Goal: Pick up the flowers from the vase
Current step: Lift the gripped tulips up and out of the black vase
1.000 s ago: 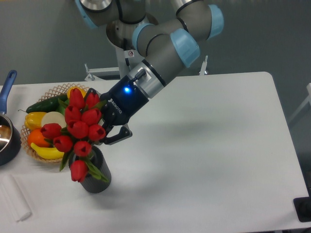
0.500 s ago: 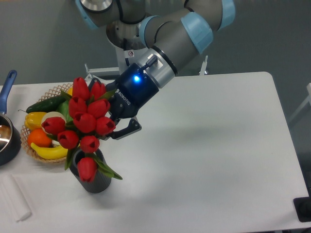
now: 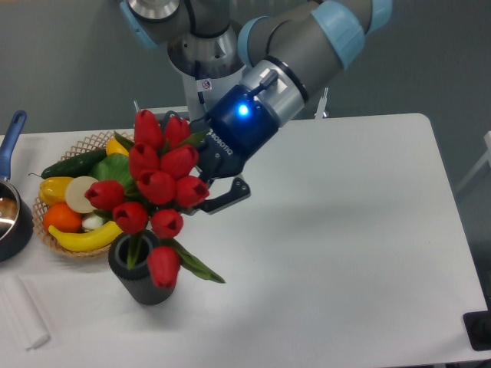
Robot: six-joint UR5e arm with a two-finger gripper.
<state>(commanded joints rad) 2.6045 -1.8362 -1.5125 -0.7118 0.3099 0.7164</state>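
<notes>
Gripper point(image 3: 201, 201) clamped on the flowers point(image 3: 157, 184), fingers mostly hidden behind the buds. Bunch is raised and tilted, stems clear of the vase point(image 3: 140, 270); one bud droops over the vase's front rim. Vase stands near the table's point(image 3: 345, 230) front-left corner. Wicker basket point(image 3: 77, 192) of fruit sits just behind it at the left edge, beside a pot point(image 3: 11, 215) with a blue handle.
</notes>
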